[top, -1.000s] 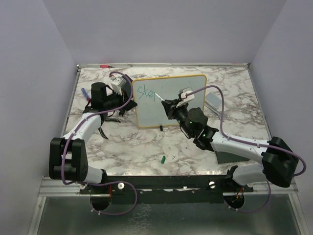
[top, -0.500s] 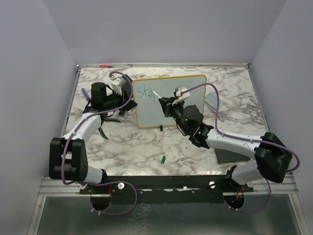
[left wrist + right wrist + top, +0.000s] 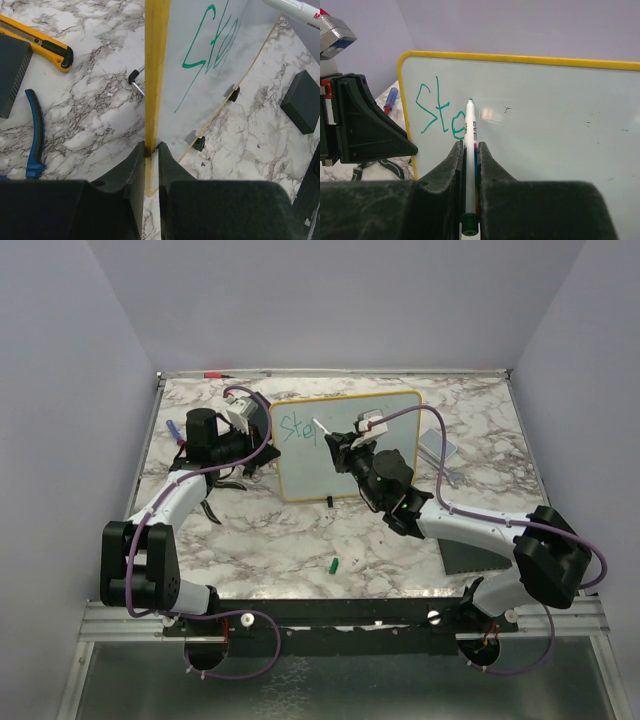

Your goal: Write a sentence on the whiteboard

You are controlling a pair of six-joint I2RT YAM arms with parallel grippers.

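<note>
The whiteboard [image 3: 350,455] with its yellow-orange frame stands upright on the marble table. Green writing [image 3: 297,427] on it reads "Ste" at the upper left; it also shows in the right wrist view [image 3: 436,112] and the left wrist view [image 3: 210,45]. My left gripper [image 3: 151,147] is shut on the board's left frame edge [image 3: 156,65]. My right gripper [image 3: 469,145] is shut on a white marker [image 3: 470,150], its tip at the board just right of the "e". In the top view the right gripper [image 3: 340,452] is in front of the board's upper middle.
A green marker cap [image 3: 334,565] lies on the table near the front. A yellow utility knife [image 3: 37,40] and blue-handled tool [image 3: 35,135] lie left of the board. Black pads [image 3: 302,100] lie to the right. A red pen [image 3: 215,374] lies at the back edge.
My right gripper has moved the marker along the board toward the end of the green letters. The left gripper has held still on the frame.
</note>
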